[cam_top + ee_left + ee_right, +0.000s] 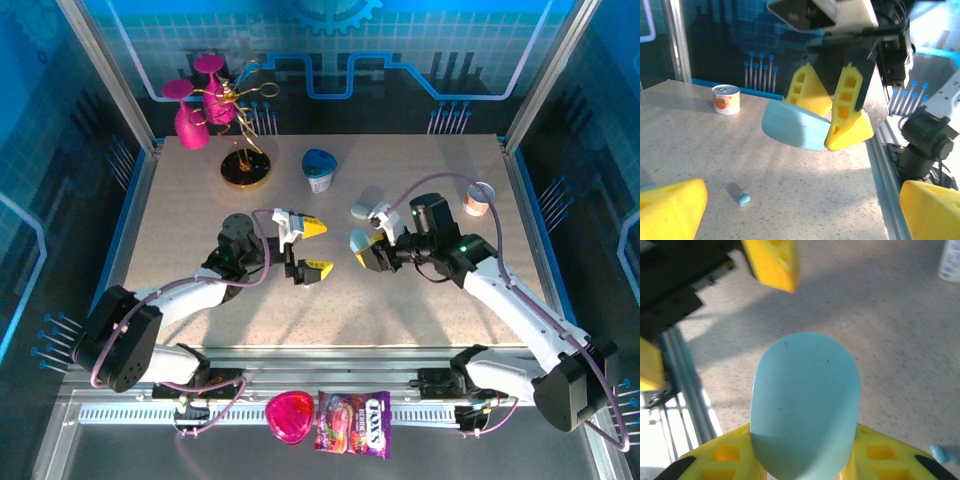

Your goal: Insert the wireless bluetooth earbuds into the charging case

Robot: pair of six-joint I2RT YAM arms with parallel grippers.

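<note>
One earbud (744, 199) is lying flat on the table (790, 210), near my left claw (312, 249), which is spread wide with nothing in it. My right claw (830, 125) is clamped on the near end of the charging case (805, 390) and holds it off the table. Its long axis sticks straight out from the fingers, rounded end aimed at the left claw. Looks like the case-presenting step to me. I reckon the lid needs opening next, before any bud goes in.
</note>
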